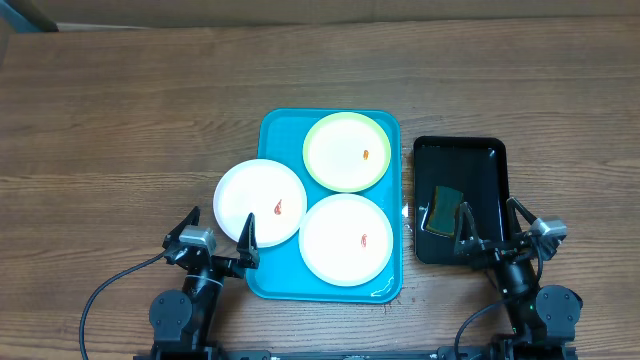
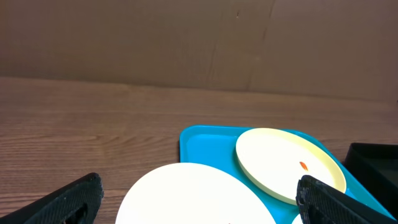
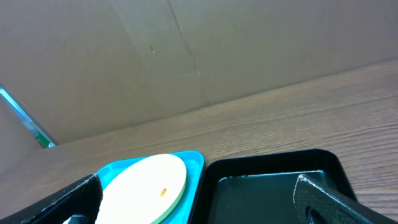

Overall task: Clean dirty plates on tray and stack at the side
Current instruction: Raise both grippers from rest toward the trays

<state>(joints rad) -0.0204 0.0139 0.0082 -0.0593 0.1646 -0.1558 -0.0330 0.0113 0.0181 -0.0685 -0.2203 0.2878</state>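
Wooden table (image 1: 120, 120) holds turquoise tray (image 1: 280, 135), three smeared plates (image 1: 340, 225).

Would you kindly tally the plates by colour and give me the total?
White plates: 2
Yellow-green plate: 1
Total: 3

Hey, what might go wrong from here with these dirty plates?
The left white plate overhangs the tray at its left rim, so pressing on it may tip it or slide it onto the table. All three sit crowded together, so lifting one may drag the green plate or the other white plate.
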